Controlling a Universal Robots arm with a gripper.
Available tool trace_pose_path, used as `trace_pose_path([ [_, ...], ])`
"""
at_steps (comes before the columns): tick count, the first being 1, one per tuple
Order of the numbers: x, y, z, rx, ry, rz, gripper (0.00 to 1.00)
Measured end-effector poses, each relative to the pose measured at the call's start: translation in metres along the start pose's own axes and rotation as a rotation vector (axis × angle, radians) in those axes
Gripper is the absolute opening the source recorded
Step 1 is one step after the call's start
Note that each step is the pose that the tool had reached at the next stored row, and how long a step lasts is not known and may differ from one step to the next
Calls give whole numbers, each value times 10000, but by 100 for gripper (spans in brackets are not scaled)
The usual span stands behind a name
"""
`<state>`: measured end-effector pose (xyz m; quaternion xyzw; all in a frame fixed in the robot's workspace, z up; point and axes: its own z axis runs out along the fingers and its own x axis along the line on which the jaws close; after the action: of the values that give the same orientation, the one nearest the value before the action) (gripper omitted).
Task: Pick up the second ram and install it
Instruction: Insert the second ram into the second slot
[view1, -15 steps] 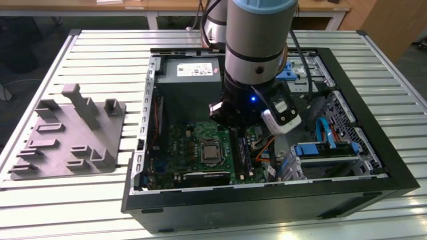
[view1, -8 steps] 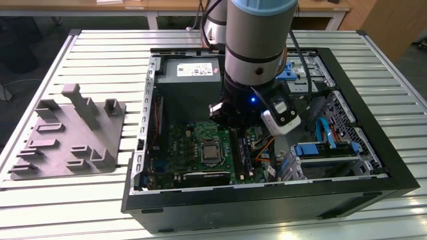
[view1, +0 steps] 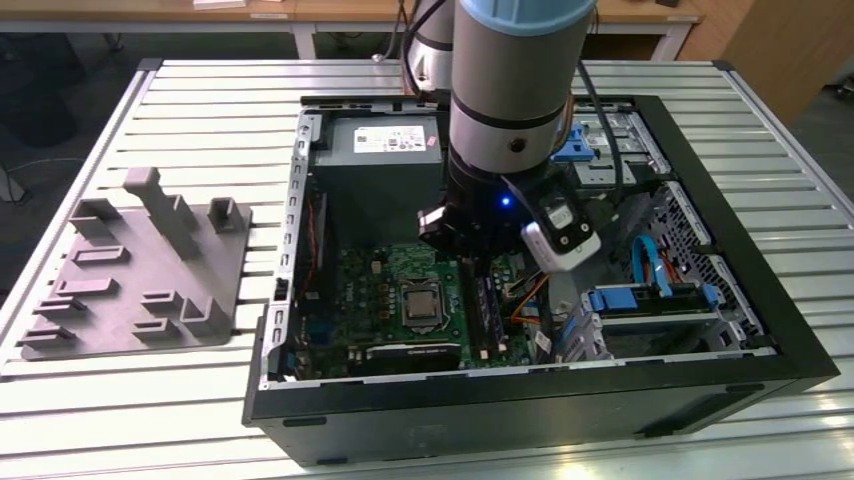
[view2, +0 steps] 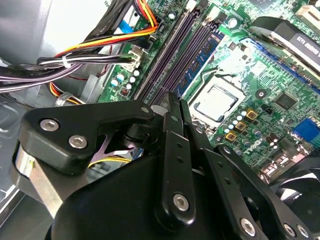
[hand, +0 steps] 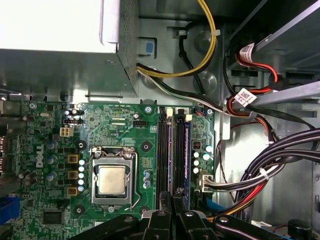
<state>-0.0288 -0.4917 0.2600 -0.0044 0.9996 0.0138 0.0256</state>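
Gray fixture tray (view1: 140, 270) resting on slatted table (view1: 200, 90) at the exterior view's left; open computer case (view1: 534, 400) beside it; gripper (hand: 172, 197) lowered over motherboard (hand: 120, 125), fingers (view2: 172, 125) pressed together, empty; second ram (hand: 186, 150) seated upright in its slot beside the processor socket (hand: 112, 177).

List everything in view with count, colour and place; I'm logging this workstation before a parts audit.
Slatted white metal table: one, under everything.
Grey moulded plastic fixture: one, on the table at the exterior view's left.
Open black computer case: one, mid-table.
Green square motherboard: one, on the case floor.
Silver square processor: one, in the motherboard's socket.
Grey metal power supply box: one, inside the case.
Dark blue-green memory sticks: two, standing in motherboard slots.
Mixed-colour cable bundles: several, beside the motherboard.
Blue plastic drive bracket: one, at the exterior view's right.
Silver robot arm: one, over the case.
Black gripper: one, above the memory slots.
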Motion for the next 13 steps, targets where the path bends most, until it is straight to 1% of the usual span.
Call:
trace_pose_path([
  [7, 1, -1, 33, 0, 0, -1, 13],
  [13, 4, -2, 89, 1, 0, 1, 13],
])
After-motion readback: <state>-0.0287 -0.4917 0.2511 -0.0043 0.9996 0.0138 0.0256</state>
